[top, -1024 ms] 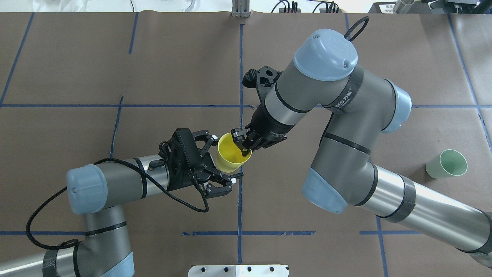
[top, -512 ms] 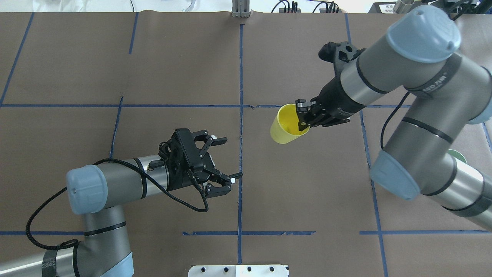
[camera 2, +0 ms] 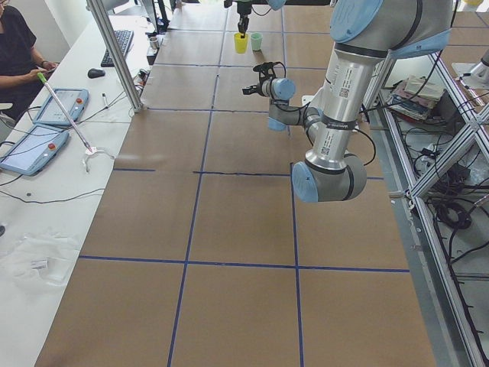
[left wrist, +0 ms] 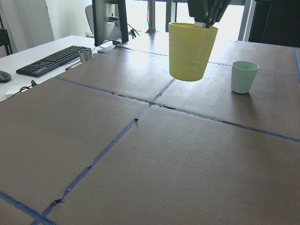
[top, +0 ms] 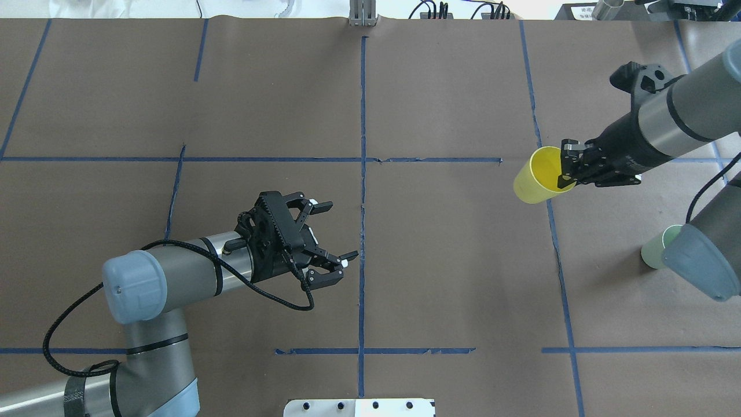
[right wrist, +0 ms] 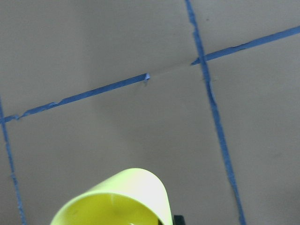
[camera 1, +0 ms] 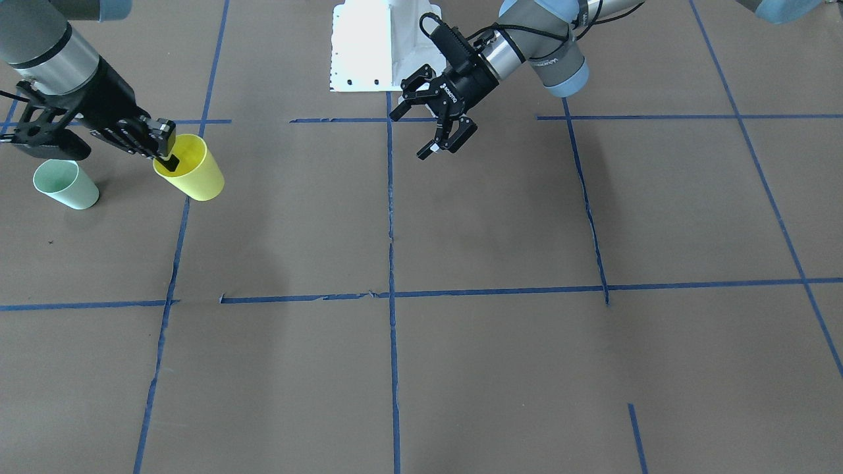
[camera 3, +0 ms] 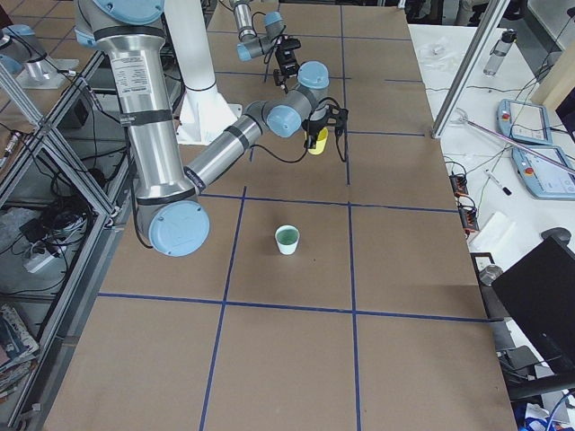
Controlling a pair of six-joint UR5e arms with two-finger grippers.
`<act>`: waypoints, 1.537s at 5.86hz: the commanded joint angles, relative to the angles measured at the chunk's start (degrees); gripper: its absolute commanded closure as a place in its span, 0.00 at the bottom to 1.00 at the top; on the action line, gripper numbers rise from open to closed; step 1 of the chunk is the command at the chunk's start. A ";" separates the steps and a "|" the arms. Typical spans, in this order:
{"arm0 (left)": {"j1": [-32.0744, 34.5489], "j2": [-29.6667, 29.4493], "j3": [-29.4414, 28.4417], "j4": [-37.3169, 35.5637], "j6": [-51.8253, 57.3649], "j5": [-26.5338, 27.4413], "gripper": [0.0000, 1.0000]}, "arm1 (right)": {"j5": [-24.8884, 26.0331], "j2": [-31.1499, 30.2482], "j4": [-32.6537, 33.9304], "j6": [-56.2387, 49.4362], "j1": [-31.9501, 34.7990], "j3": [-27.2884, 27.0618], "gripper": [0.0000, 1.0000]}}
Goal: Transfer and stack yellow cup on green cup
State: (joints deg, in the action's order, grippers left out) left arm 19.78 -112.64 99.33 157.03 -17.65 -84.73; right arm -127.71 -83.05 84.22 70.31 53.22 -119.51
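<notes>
My right gripper [top: 566, 168] is shut on the rim of the yellow cup [top: 535, 182] and holds it upright above the table at the right. The cup also shows in the front view [camera 1: 191, 174] and the left wrist view [left wrist: 190, 51]. The green cup [top: 653, 253] stands upright on the table nearer the robot, partly hidden by my right elbow. It shows whole in the front view [camera 1: 66, 185], a little to the side of the yellow cup. My left gripper [top: 338, 230] is open and empty near the table's centre line.
The table is brown paper with blue tape lines [top: 362, 174]. The white robot base plate [top: 359, 407] is at the near edge. A metal post [top: 362, 11] stands at the far edge. A side desk [camera 2: 69, 115] holds tablets and a keyboard.
My right arm has carried the yellow cup from beside the left gripper at the centre to the right, towards the green cup. The left gripper stays open and has drawn back slightly.
</notes>
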 commanded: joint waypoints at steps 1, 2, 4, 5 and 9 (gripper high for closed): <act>0.09 0.31 -0.18 -0.06 -0.71 0.44 0.00 | 0.18 -9.19 -0.72 -0.44 5.19 -1.42 1.00; 0.00 1.71 -0.27 -0.06 -3.94 1.23 0.00 | -0.17 -13.06 -1.59 -2.44 8.10 -1.60 1.00; 0.00 1.72 -0.36 -0.06 -4.06 2.02 0.00 | -0.52 -16.87 -1.42 -11.15 10.06 -0.82 1.00; 0.00 1.72 -0.36 -0.06 -4.14 2.03 0.00 | -0.52 -17.84 -1.51 -11.42 10.06 -0.21 1.00; 0.00 1.72 -0.36 -0.06 -4.23 2.11 0.00 | -0.52 -20.83 -1.51 -12.38 9.98 1.21 0.99</act>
State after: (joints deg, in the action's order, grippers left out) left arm 19.78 -110.90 98.94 156.97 -21.88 -82.62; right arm -128.27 -102.96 82.66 58.42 63.26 -118.35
